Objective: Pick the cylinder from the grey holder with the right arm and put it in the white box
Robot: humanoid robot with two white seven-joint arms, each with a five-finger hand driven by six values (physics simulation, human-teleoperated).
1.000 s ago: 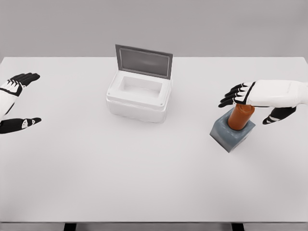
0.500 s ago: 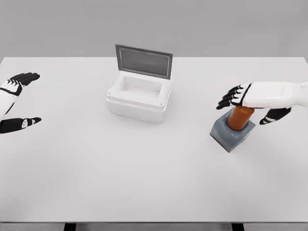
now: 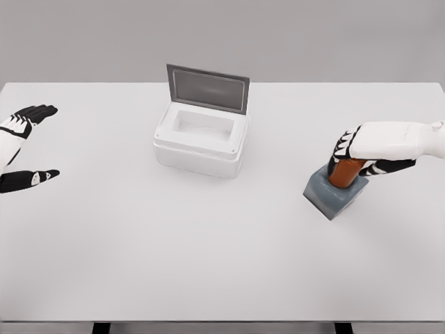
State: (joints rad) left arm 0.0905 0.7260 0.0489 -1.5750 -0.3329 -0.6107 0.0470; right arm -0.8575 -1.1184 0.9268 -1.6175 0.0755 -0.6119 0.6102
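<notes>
- Gripping the top of the orange cylinder (image 3: 345, 173), the right hand (image 3: 372, 147) has its black fingers (image 3: 340, 149) curled down around the left side and its thumb folded in on the right side, so the hand is closed on it.
- The cylinder stands upright in the grey holder (image 3: 334, 195), with only its lower orange part showing below the hand.
- The holder sits on the white table (image 3: 208, 250) at the right, turned so that one corner points toward the near edge.
- The right arm comes in from the right edge, white and roughly level above the holder.
- The white box (image 3: 200, 142) stands left of the holder and well apart from it, toward the far middle of the table.
- The lid (image 3: 207, 88) of the box is grey and stands open, upright along the far side; the inside of the box shows as a pale hollow.
- The left hand (image 3: 19, 149) is at the left edge of the table, far from the box, with its fingers spread and its thumb apart from them, holding nothing.
</notes>
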